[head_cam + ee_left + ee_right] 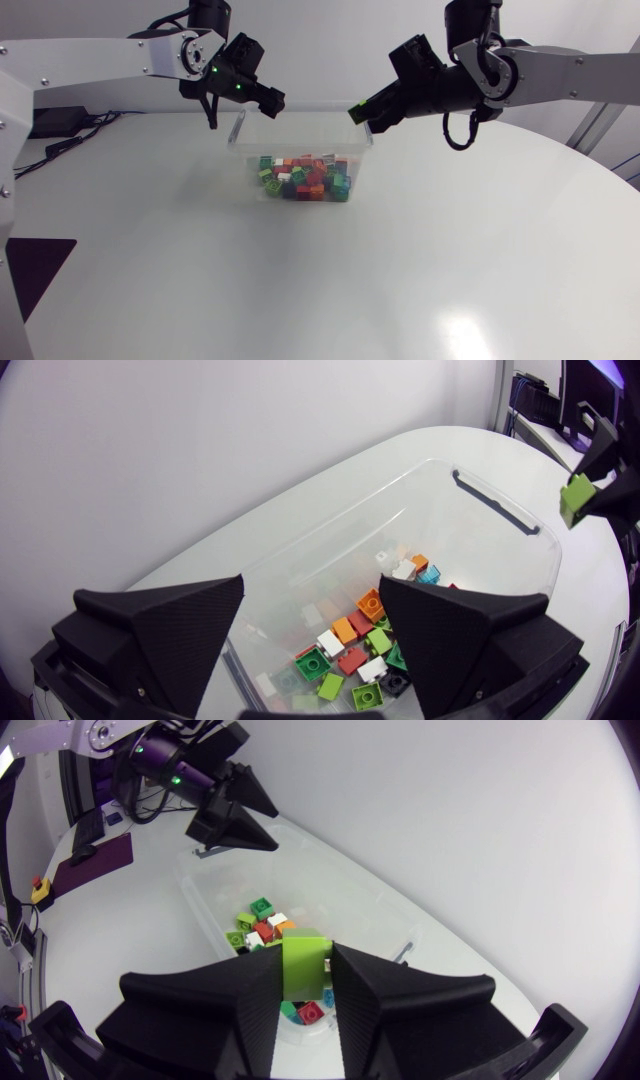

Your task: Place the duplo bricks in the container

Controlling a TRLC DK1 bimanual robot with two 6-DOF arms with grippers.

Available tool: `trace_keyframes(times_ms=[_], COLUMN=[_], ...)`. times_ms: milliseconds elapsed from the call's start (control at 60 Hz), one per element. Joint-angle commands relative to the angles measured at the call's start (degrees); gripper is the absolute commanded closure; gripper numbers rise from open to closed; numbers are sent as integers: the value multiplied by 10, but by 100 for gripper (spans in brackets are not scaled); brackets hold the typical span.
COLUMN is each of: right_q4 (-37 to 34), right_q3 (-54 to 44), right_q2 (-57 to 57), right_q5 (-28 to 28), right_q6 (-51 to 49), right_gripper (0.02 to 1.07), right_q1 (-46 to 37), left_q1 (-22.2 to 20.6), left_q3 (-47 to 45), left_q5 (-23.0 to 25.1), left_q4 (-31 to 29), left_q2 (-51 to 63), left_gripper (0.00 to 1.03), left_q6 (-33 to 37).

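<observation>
Lime-green brick (304, 965), one only, sits clamped between the right claw's (365, 112) fingers, above the near end of the single clear container (300, 135). Released this close to the rim, I reckon it could clip the edge and bounce onto the table (450, 260). Below and ahead of that claw lies the heap of bricks (305, 178), too many to count surely. Beyond it, the left claw (312, 585) hangs spread and empty. With two claws over one box, they might knock together.
</observation>
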Motion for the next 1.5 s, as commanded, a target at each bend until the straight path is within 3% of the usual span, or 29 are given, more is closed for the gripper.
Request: trace_keyframes(times_ms=[0,167,533,617,850,1000,1150,1367,1483], right_q4=[17,23,21,-4,-12,22,79,164,168], right_q3=[32,77,190,225,243,184,62,-163,-258], right_q2=[39,102,233,260,273,220,111,-73,-156], right_q5=[10,13,57,60,66,64,53,5,-25], right_q6=[28,36,5,-4,-11,-11,-9,-9,-9], right_gripper=[84,84,83,71,12,7,7,7,7], right_q1=[4,17,53,56,57,44,24,-25,-64], left_q1=[11,18,17,15,-6,-36,-77,-179,-232], left_q3=[-44,-140,-313,-342,-425,-459,-507,-573,-580], left_q5=[-3,-3,24,37,73,92,96,81,73], left_q4=[4,48,55,46,-20,-77,-113,-126,-126], left_q2=[-55,-132,-314,-339,-406,-426,-428,-381,-323], left_gripper=[5,5,5,5,5,5,5,5,6], left_q6=[-15,-10,38,54,134,190,243,284,289])
